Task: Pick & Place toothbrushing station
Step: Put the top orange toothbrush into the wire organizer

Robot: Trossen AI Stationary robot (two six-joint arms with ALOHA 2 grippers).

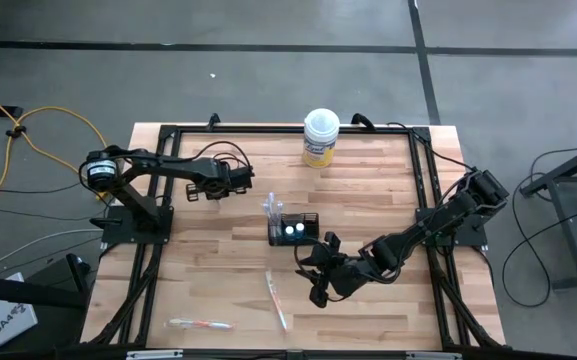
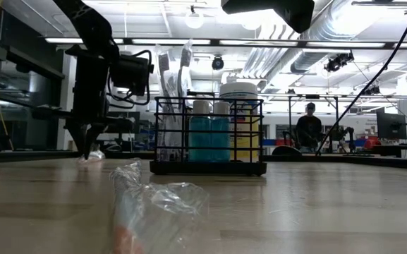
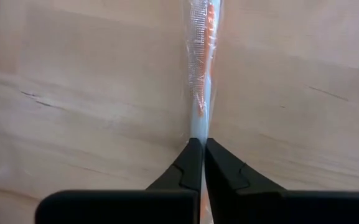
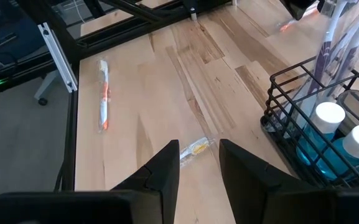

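The black wire-mesh holder (image 1: pixel 293 229) stands on its base mid-table with two teal white-capped tubes (image 4: pixel 328 127) and slim pale toothbrushes (image 1: pixel 273 208) upright in it. My left gripper (image 1: pixel 240 186) is left of the holder, pointing down, low over the table (image 2: pixel 87 148), shut on a plastic-wrapped orange-and-white toothbrush (image 3: pixel 203 74). My right gripper (image 1: pixel 311 277) is open and empty, above the table just near of the holder. A wrapped toothbrush (image 4: pixel 195 148) lies on the table below its fingers. My left gripper pinches the wrapped toothbrush (image 3: pixel 198 132) partway along its length between its two fingers. The fingers come from above, pointing down. The toothbrush runs both ways from the fingertips, low along the tabletop; whether it rests on the wood, I cannot tell.
A white-lidded yellow round tub (image 1: pixel 320 137) stands at the table's far edge. Two more wrapped toothbrushes lie toward the near edge, one mid-table (image 1: pixel 276 298) and one at the near left (image 1: pixel 200 324). A black frame (image 1: pixel 168 135) rims the table. A person (image 2: pixel 309 127) stands in the room behind.
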